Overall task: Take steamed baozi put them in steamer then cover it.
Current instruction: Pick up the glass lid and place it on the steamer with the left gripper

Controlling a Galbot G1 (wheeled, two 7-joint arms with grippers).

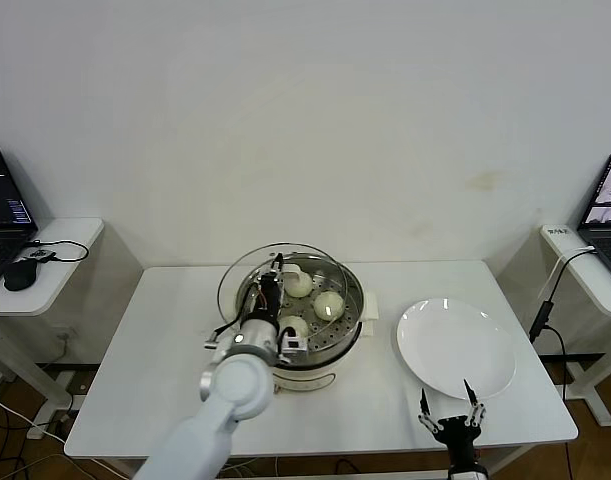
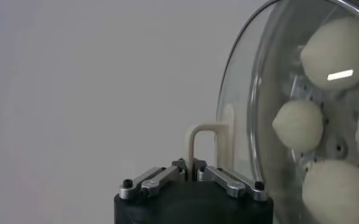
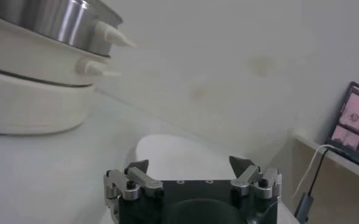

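Note:
The steamer (image 1: 351,318), a shiny steel pot on a white base, stands mid-table. Four cream-white baozi (image 1: 298,284) (image 1: 329,305) (image 1: 294,327) lie on its perforated tray. My left gripper (image 1: 271,290) is shut on the cream handle (image 2: 195,141) of the glass lid (image 1: 228,283), which it holds tilted over the pot's left side. In the left wrist view the gripper (image 2: 190,171) pinches the handle, and the baozi (image 2: 298,125) (image 2: 336,52) show through the lid (image 2: 247,103). My right gripper (image 1: 450,411) stands open near the table's front edge, with nothing in it.
A flat white plate (image 1: 455,348) lies right of the steamer, just beyond the right gripper (image 3: 190,165), and also shows in the right wrist view (image 3: 173,152). Side tables with laptops (image 1: 3,205) (image 1: 607,200) flank the white table (image 1: 155,350).

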